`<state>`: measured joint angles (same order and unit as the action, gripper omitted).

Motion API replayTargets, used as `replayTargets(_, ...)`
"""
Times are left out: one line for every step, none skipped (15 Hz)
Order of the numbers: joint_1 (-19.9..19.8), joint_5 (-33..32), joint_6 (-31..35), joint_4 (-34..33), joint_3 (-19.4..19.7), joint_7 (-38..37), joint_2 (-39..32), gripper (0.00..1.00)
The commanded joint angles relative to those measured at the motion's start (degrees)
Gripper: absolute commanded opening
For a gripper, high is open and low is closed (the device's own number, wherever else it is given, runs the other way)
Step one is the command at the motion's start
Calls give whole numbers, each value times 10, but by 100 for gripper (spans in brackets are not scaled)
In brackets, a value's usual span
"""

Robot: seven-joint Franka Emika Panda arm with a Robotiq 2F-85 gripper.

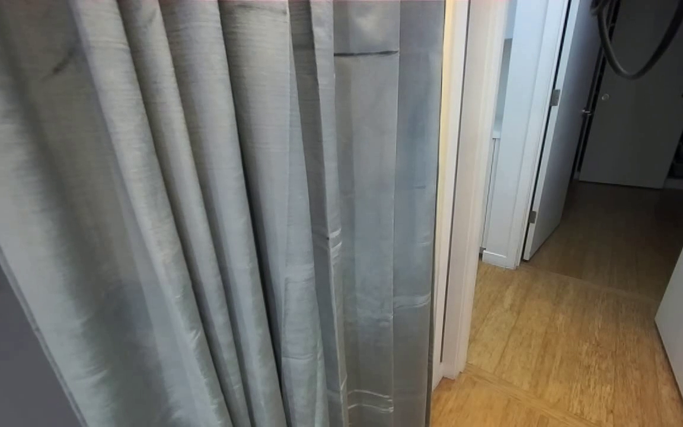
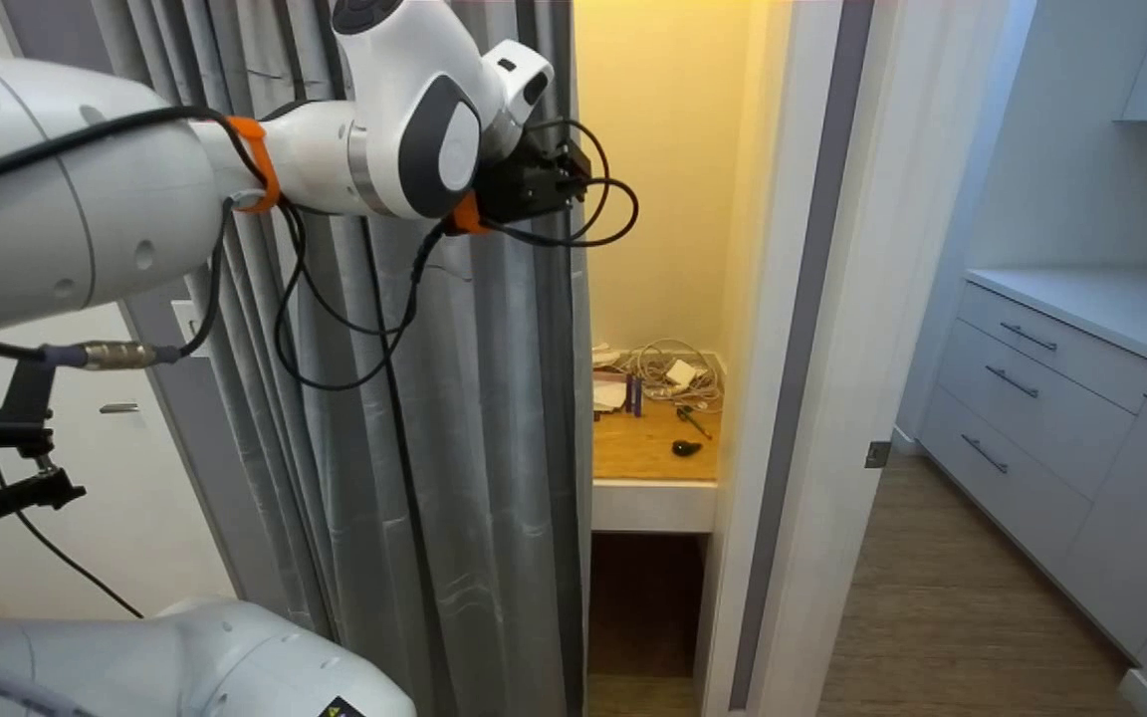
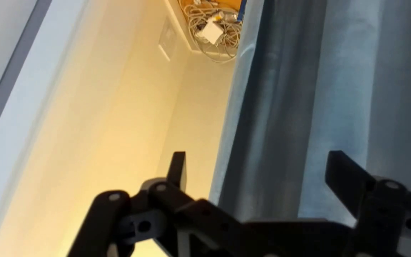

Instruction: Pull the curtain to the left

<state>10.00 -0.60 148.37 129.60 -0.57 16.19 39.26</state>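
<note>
Tall grey-blue pleated fabric curtain is hanging along the left side of what shows of the honey-coloured wooden tabletop. The black two-fingered pincer is spread wide, and in the wrist view the curtain's edge sits in the gap between the fingers, can't tell if they touch it tho. Tangle of whitish cables is by the tabletop's back right corner, small rounded black thing near its front edge.
</note>
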Motion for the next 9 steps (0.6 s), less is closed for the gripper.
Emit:
replayTargets(33,5,46,-51,26,38,-44,100)
replayTargets(34,2,64,-56,30,43,-53,100)
replayTargets(34,1,77,-63,34,45,-63,100)
replayTargets(39,3,92,-69,39,51,-72,100)
replayTargets(42,5,107,-74,45,56,-81,100)
replayTargets(42,4,120,-82,48,58,-91,100)
replayTargets(46,7,132,-87,54,61,-100,100)
replayTargets(51,9,142,-94,59,65,-109,100)
replayTargets(54,11,150,-102,63,67,-118,100)
